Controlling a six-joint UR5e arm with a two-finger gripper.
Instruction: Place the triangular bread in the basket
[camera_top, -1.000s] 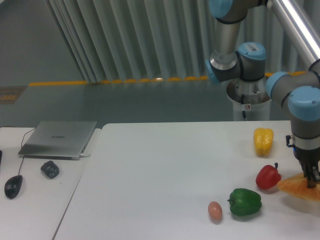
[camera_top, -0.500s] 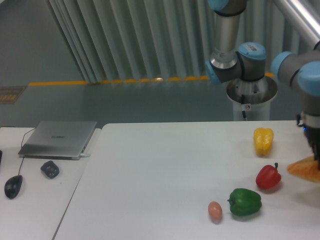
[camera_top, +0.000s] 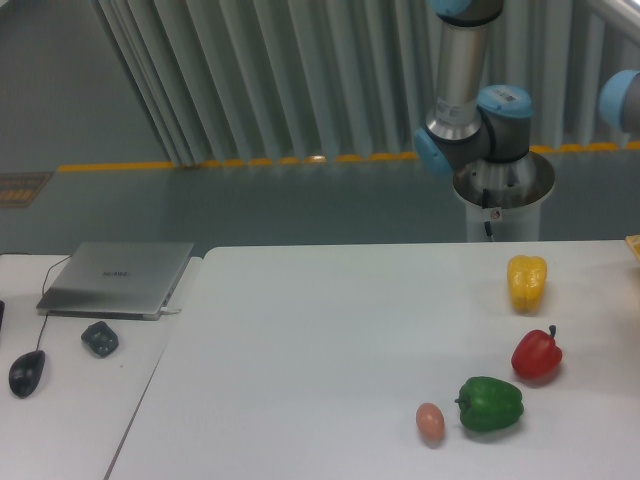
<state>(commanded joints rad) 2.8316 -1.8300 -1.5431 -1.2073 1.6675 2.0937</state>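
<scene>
A white counter (camera_top: 330, 330) is seen from a fixed camera, with the silver and light-blue robot arm (camera_top: 470, 110) rising behind its far right side. The gripper is outside the picture, so it cannot be told whether it is released or clenched. The golden-orange triangular bread (camera_top: 634, 246) is out of view; what carries it is cut off from view. Only a small edge of the basket is shown, at the very right of the picture. On the right part of the counter a glossy yellow bell pepper (camera_top: 527, 282) is set farthest back, a red bell pepper (camera_top: 537, 353) with a dark stem lies nearer, and a green bell pepper (camera_top: 490, 403) lies nearer still, with a small tan egg (camera_top: 430, 421) just beside it on its left. On a separate white table at the left, a closed silver laptop (camera_top: 118, 277), a small dark grey object (camera_top: 100, 338) and a black computer mouse (camera_top: 26, 373) with its cable are placed.
</scene>
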